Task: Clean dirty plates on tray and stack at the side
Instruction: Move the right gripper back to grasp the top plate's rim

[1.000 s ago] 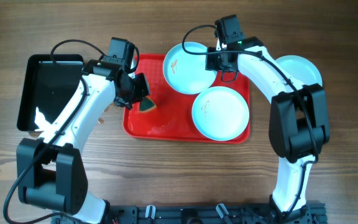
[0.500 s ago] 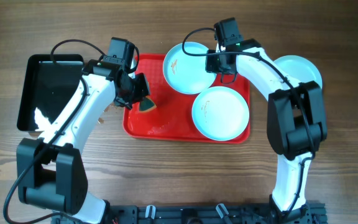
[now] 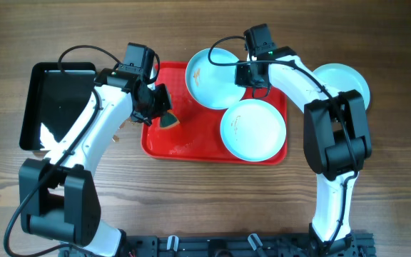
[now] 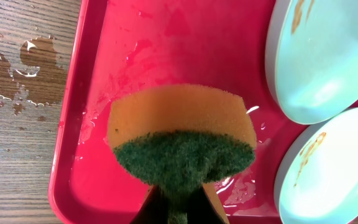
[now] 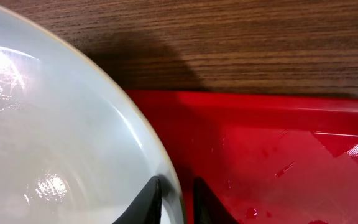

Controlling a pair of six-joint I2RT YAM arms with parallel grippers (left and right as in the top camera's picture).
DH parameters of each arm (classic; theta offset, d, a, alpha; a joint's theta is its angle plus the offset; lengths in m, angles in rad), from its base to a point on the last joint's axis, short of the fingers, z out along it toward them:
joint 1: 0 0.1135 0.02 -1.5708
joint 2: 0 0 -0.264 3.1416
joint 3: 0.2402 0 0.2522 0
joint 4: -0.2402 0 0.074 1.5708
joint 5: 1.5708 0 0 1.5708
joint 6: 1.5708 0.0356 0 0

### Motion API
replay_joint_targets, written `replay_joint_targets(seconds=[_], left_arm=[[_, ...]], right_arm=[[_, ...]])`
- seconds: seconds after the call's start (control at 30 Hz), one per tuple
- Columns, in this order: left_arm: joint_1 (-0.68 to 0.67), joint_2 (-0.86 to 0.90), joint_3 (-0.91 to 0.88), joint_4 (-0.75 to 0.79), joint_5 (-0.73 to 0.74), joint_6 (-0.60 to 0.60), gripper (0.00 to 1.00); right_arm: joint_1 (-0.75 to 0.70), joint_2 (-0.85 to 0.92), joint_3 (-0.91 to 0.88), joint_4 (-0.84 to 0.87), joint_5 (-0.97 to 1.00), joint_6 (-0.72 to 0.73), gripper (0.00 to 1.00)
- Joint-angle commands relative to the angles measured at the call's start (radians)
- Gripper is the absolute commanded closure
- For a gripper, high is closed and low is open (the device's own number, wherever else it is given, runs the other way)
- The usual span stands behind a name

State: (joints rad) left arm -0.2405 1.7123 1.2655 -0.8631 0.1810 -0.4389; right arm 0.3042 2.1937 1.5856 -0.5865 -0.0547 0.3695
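A wooden table (image 3: 377, 207) filled the overhead view, with two white robot arms reaching in from its near edge. The red tray (image 3: 191, 146) lay around the middle of the table, closer to the far edge, and its floor was wet. A black tray (image 3: 28, 107) sat near the table's left edge, well apart from the plates.

Three pale round plates came next in size. The near plate (image 3: 253, 130) lay flat in the red tray's near right corner. It carried a thin orange smear, so it looked uncleaned. The far plate (image 3: 209, 80) sat at the red tray's far edge, overhanging the rim. It had an orange smear on its left side and touched or slightly overlapped the near plate. The third plate (image 3: 348, 78) rested on bare wood off the red tray's right side, near the table's right edge. No smear showed on it, so it was probably the start of the clean stack.

The right gripper (image 3: 252, 71) was closing on the far plate's right rim, one finger inside the dish and one outside, likely to steady it for scrubbing. The left gripper (image 3: 159, 107) was clenched on an orange sponge (image 4: 182, 134), pinching its green scouring end. It held the sponge over the red tray's left half, apart from both plates. Whether the sponge touched the red tray could not be told. Small water puddles (image 4: 23, 56) lay on the wood beside the red tray's left edge.
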Motion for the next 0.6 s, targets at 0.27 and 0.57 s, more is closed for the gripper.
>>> replay_joint_targets(seconds=[0.27, 0.57], left_arm=[[0.001, 0.005, -0.005, 0.000, -0.007, 0.016, 0.96], [0.001, 0.005, -0.005, 0.031, -0.007, 0.045, 0.96]], right_arm=[[0.009, 0.000, 0.039, -0.034, -0.143, -0.003, 0.96], [0.042, -0.031, 0.075, -0.190, -0.312, 0.053, 0.96]])
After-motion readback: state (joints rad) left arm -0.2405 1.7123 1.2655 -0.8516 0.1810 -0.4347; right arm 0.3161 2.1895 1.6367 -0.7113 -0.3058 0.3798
